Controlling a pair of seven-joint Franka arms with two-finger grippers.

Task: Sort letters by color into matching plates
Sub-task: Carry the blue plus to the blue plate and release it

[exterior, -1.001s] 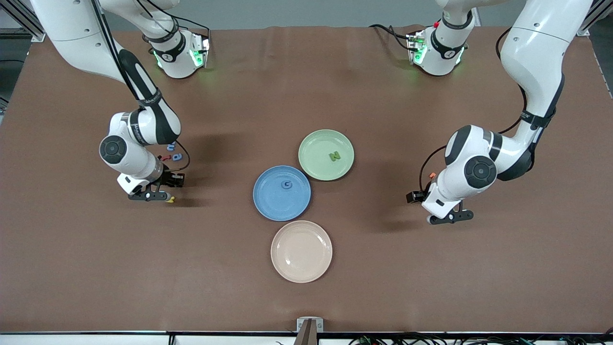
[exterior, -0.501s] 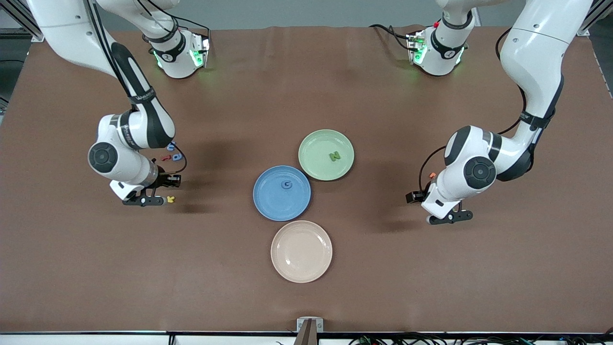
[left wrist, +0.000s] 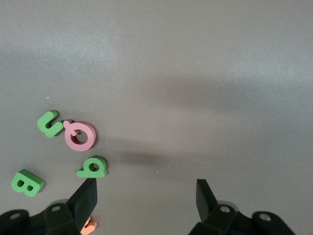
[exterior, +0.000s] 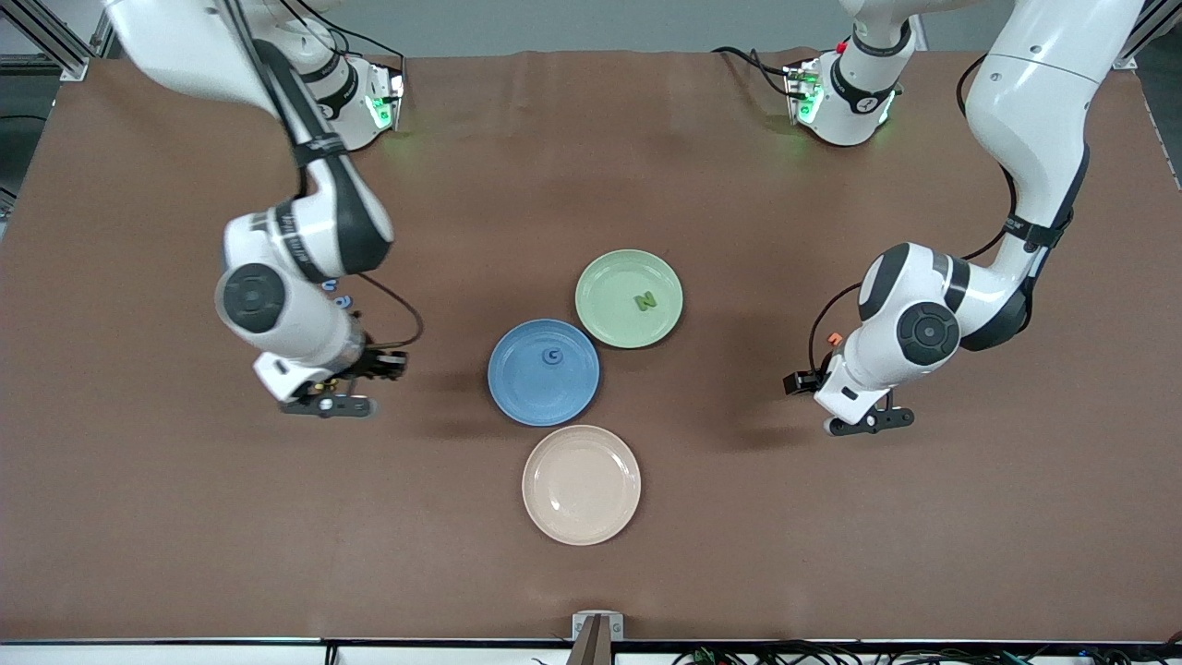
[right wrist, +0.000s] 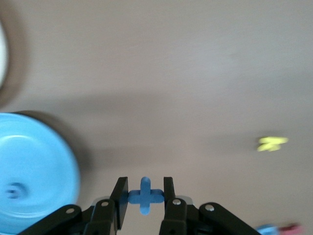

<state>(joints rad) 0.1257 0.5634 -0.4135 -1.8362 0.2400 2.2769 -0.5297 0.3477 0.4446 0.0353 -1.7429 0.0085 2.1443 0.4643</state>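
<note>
I have the right gripper (exterior: 328,405) up in the air over bare table, between the small pile of letters at the right arm's end and the blue plate (exterior: 543,372). Its fingers are squeezed together on the blue cross-shaped letter (right wrist: 145,196), which sits flat between the two tips. So I think the step in hand is carrying this blue letter to its plate. The blue plate holds the blue G (exterior: 552,356), and the green plate (exterior: 629,298), touching it and farther from the front camera, holds the green N (exterior: 645,299). The cream-pink plate (exterior: 581,484) has nothing in it, and I will leave it alone. Next I need to bring the right gripper over the blue plate, go down low, and open the fingers so the cross drops inside the rim and beside the G. The left arm waits at its end of the table. The left gripper (left wrist: 146,196) hangs there with fingers wide apart and nothing in them. Under it lie the green u (left wrist: 50,123), the green a (left wrist: 93,167) and the green B (left wrist: 27,182), with a pink letter (left wrist: 79,135) touching the u. Those three greens are not sorted yet.
</note>
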